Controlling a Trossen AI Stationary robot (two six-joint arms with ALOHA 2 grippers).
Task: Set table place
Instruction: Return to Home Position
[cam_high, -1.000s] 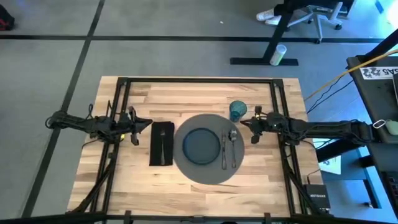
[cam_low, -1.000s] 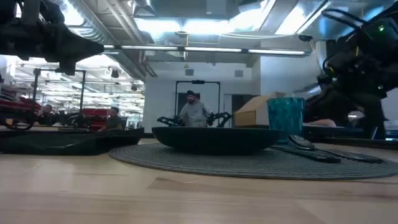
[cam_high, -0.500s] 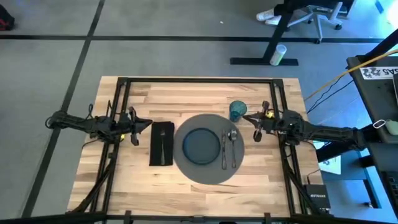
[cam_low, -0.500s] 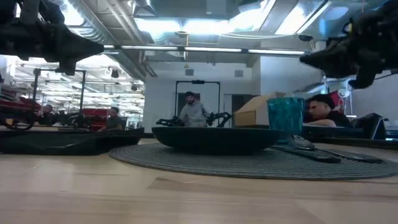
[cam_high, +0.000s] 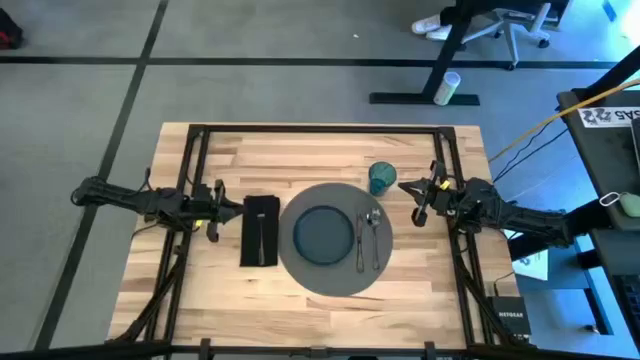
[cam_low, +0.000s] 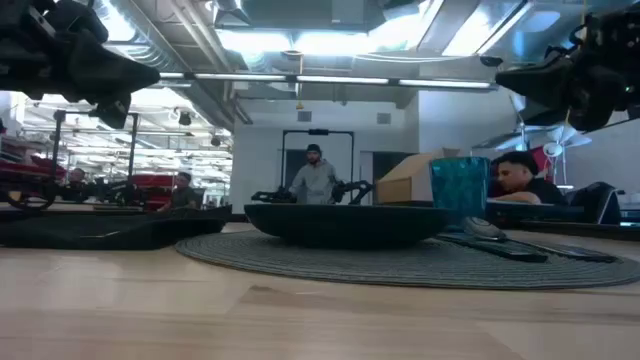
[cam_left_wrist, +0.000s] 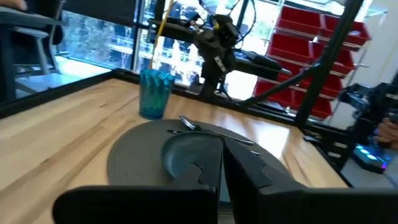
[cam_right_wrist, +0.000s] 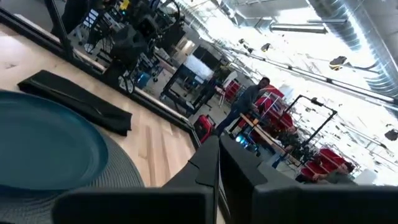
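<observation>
1. Both my left jaws and my right jaws are clenched on nothing. Each wrist view shows the fingers pressed together with no object between them.
2. My left arm (cam_high: 150, 200) hangs above the tabletop (cam_high: 300, 150), jaws just beside the black napkin (cam_high: 260, 230). My right arm (cam_high: 500, 212) hangs opposite, jaws near the blue cup (cam_high: 382, 178).
3. The round grey placemat (cam_high: 300, 268) lies flat at the middle of the tabletop, between my arms. It looks woven, so I judge it light and limp. I would pinch its bare rim on the near side and slide it rather than lift it.
4. It carries the plate (cam_high: 323, 233) and the silverware (cam_high: 375, 235), so a quick tug would likely scatter them.
5. The plate looks stiff and breakable, probably slick. Its raised rim is the only hold.
6. The cup stands on bare wood just off the mat's far right edge. I judge it light and easy to tip, so I would grip across its wall, low down.
</observation>
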